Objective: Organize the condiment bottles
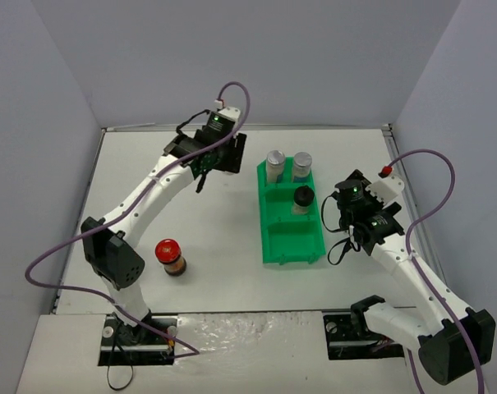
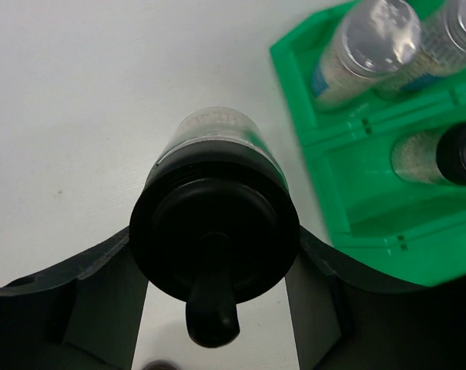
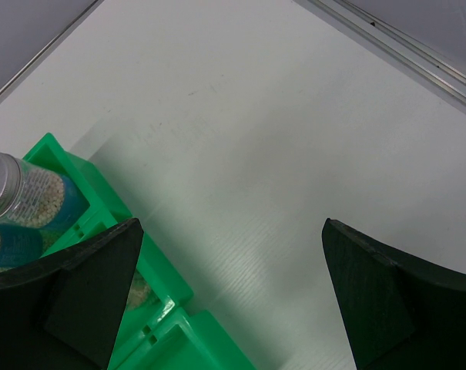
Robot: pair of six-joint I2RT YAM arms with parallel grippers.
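Note:
My left gripper [image 1: 218, 156] is shut on a black-lidded jar [image 2: 214, 231]; in the left wrist view both fingers [image 2: 102, 301] press its lid, a little left of the green tray [image 2: 348, 196]. The jar is hidden under the gripper in the top view. In the green tray [image 1: 291, 242], two silver-lidded jars [image 1: 275, 164] [image 1: 301, 164] stand in the far compartment and a black-lidded jar [image 1: 303, 197] in the middle one. A red-lidded jar [image 1: 171, 256] with dark contents stands alone on the table at front left. My right gripper [image 1: 348, 215] is open and empty just right of the tray.
The tray's near compartment holds nothing. A small red thing [image 1: 387, 171] shows beyond the right arm; I cannot tell what it is. The table's raised edge rail [image 3: 402, 42] runs along the right side. Grey walls enclose the table.

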